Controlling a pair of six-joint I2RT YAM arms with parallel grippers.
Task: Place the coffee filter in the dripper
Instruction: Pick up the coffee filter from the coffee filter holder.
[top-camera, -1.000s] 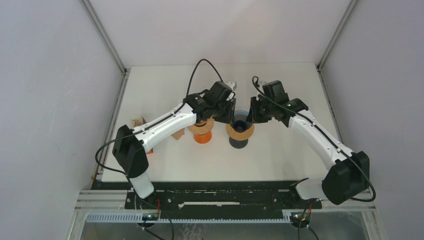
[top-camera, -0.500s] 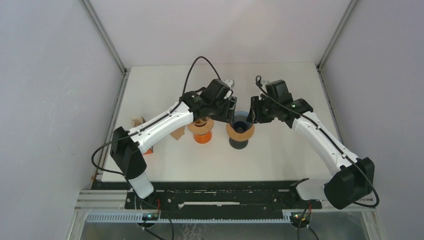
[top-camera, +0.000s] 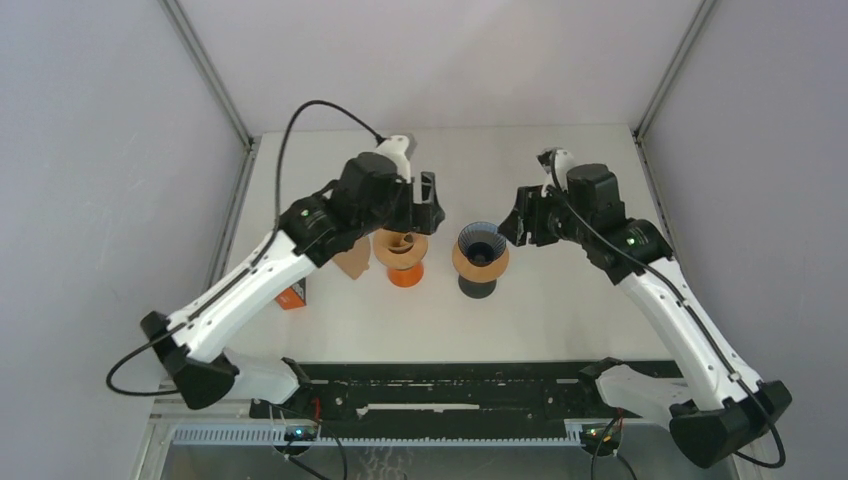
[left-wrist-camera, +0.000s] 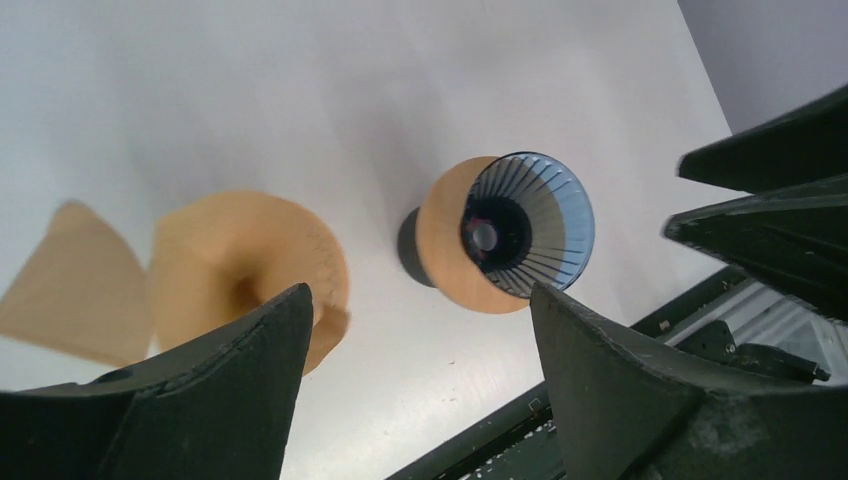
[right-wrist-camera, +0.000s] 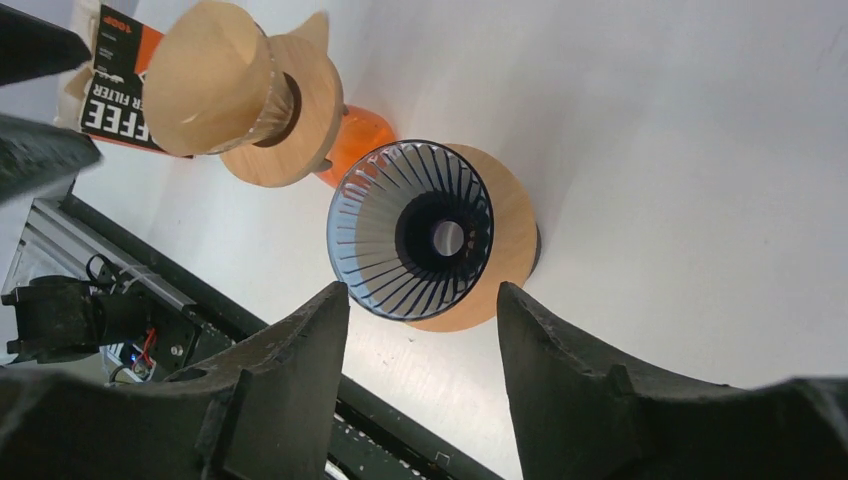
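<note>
White table (top-camera: 560, 320) — left tool (top-camera: 431, 206) and right tool (top-camera: 511, 227) released, dripper (top-camera: 481, 250) between.

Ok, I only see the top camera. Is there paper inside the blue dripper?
Observer: No. The right wrist camera looks straight into the blue dripper: bare ribs and an open hole.
Operator: And the orange one?
Observer: The orange dripper has a brown filter in it, poking out past its wooden ring.
Operator: Are the grippers holding anything?
Observer: No. Each wrist camera shows its own jaws apart with nothing between them: left gripper, right gripper.
</note>
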